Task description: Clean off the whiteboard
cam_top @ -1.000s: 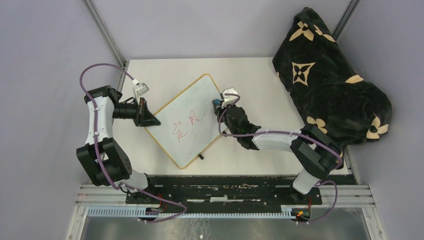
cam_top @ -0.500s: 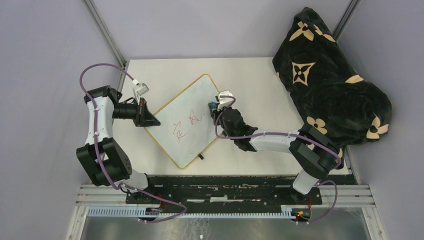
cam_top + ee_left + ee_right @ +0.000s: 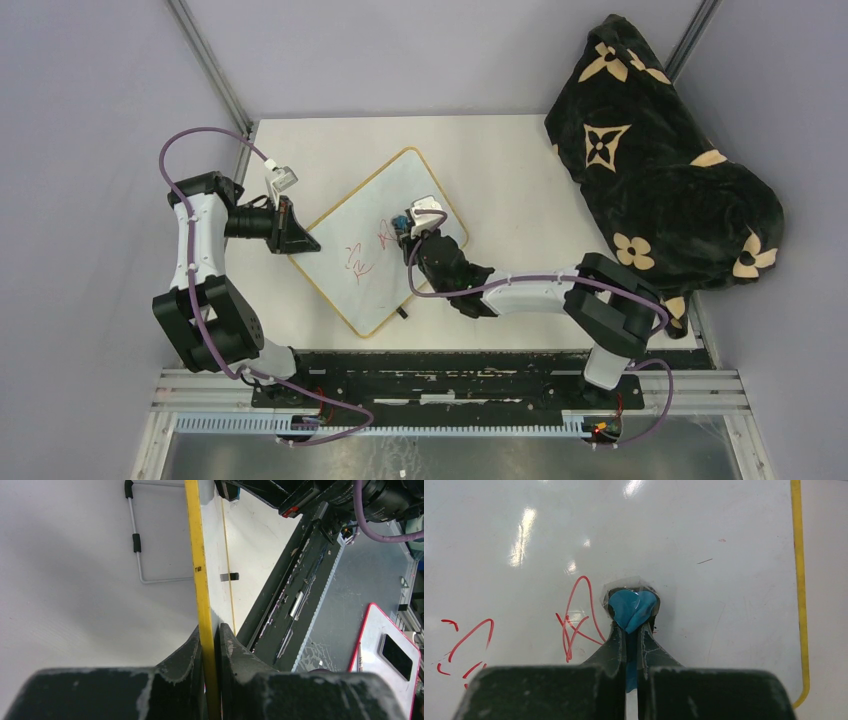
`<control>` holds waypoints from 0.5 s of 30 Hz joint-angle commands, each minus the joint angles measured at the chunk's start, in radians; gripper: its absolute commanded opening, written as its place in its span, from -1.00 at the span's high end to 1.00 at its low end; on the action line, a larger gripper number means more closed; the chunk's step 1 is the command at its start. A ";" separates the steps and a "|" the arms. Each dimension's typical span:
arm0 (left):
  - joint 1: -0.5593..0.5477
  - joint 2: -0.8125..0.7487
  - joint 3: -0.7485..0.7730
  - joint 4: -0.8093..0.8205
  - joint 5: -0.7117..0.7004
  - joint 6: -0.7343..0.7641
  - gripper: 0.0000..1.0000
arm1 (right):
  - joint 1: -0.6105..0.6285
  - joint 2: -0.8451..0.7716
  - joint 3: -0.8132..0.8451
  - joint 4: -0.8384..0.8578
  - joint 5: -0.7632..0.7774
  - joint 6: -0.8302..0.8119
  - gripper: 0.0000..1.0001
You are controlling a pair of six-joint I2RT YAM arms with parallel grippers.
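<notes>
My right gripper (image 3: 631, 632): jaws narrow, pinching a blue wad (image 3: 633, 607) pressed on the whiteboard (image 3: 734, 570) beneath it. Red writing (image 3: 576, 615): just left of the wad, more marks farther left, so I judge the wipe goes leftward. My left gripper (image 3: 210, 635): clamped on the yellow frame (image 3: 196, 550), farther from the writing.

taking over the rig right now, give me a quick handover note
Left pincer: shut on the whiteboard frame at its edge.
Right pincer: shut on a blue wad, whose tip is at the board right beside one red scribble.
Done: nothing looks wiped; a second scribble sits further left in the right wrist view.
Left to do: sweep the wad across both scribbles while the left grip holds the board.
</notes>
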 commanded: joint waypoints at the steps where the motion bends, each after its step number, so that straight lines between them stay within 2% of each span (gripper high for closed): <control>1: -0.018 -0.021 -0.013 0.050 -0.057 0.095 0.95 | 0.020 -0.003 -0.022 -0.002 0.028 -0.002 0.99; 8: -0.019 -0.023 -0.007 0.050 -0.055 0.093 0.94 | -0.069 -0.105 -0.087 -0.055 0.106 -0.034 0.99; 15: -0.023 -0.022 -0.007 0.050 -0.058 0.089 0.94 | -0.156 -0.120 -0.068 -0.079 0.048 -0.043 0.99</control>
